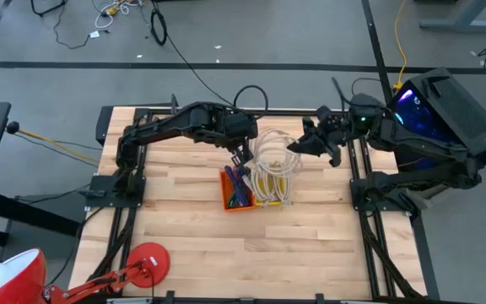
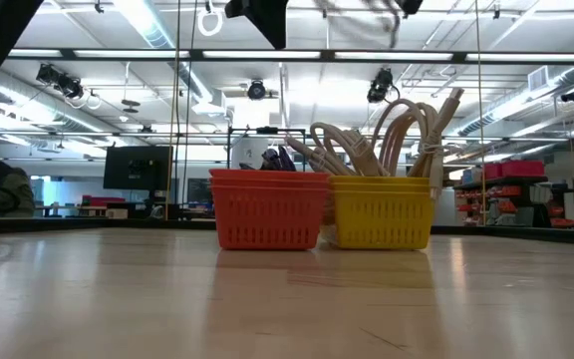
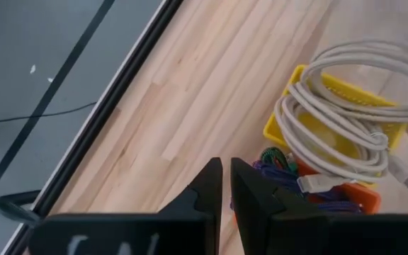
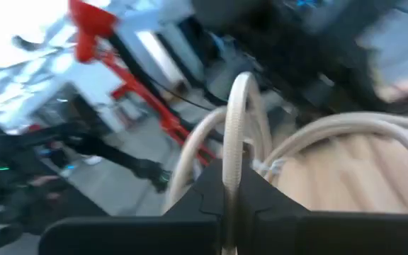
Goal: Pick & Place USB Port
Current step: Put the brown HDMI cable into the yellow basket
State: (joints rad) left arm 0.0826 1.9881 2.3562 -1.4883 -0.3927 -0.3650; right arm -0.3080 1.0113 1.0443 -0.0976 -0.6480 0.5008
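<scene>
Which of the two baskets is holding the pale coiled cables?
The yellow basket, beside the orange basket; pale coiled cables loop out of it, while the orange one holds dark purple cables.

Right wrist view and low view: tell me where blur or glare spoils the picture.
Right wrist view: motion blur smears the whole background, and the beige cable pinched in the right tool is soft-edged. Low view: bright ceiling strip lights glare behind the orange basket and yellow basket; the arms at the top are dark, blurred shapes.
</scene>
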